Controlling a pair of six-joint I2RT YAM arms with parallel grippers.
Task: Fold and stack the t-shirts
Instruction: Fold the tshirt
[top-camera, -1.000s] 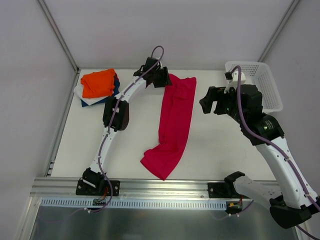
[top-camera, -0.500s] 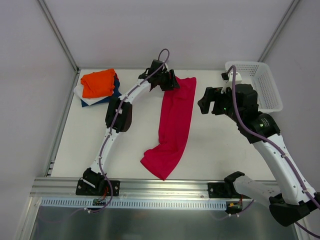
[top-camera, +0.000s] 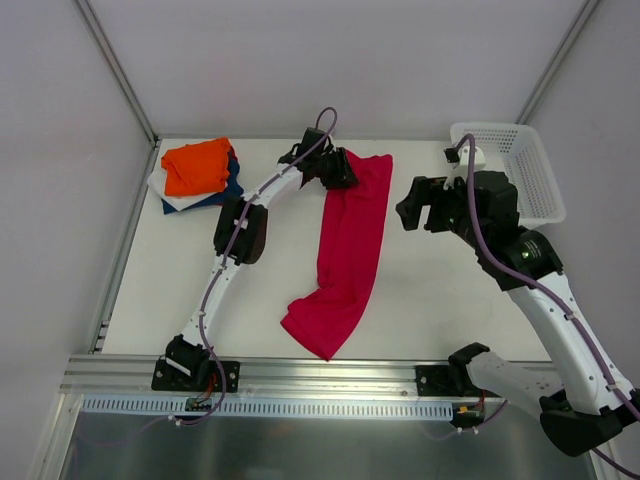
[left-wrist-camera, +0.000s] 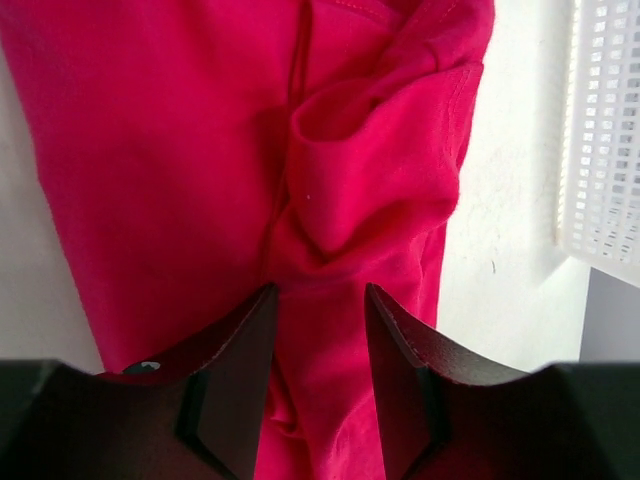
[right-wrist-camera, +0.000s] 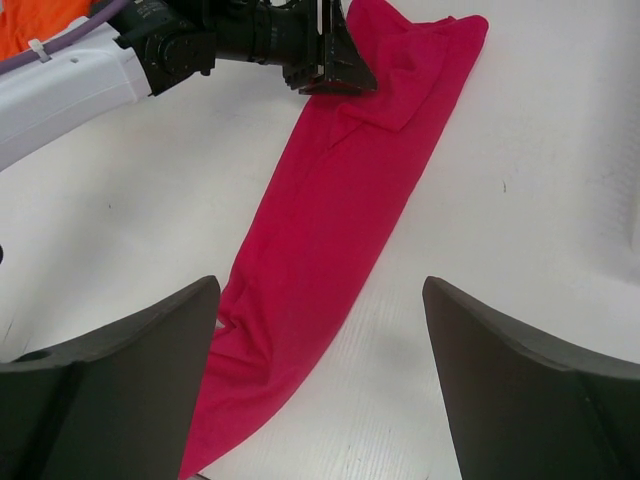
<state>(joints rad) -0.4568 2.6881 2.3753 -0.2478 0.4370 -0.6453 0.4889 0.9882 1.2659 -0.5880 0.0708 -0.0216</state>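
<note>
Crimson-red cotton t-shirt (top-camera: 350, 230) lay on the white surface (top-camera: 440, 290) as a long narrow strip. It was already folded lengthwise, running from far centre down to near centre, with the near end bunched and kinked to the left.

Left gripper (left-wrist-camera: 320, 295) sat at the far left corner of the strip. Its jaws stood at a narrow gap over a raised ridge of red cloth. Whether the cloth was actually pinched could not be told. Judged purpose: take the far end so the strip can be folded across its length.

Right gripper (right-wrist-camera: 318, 290) hung above the surface to the right of the shirt. Its jaws were wide and held nothing. It was probably placed there to keep clear of the fold while within reach.

Finished stack sat at the far left corner: folded orange t-shirt (top-camera: 197, 165) on top, navy-blue t-shirt (top-camera: 232, 182) and white t-shirt (top-camera: 163, 190) beneath. White plastic mesh basket (top-camera: 535, 180) stood at far right, well apart from the shirt.
</note>
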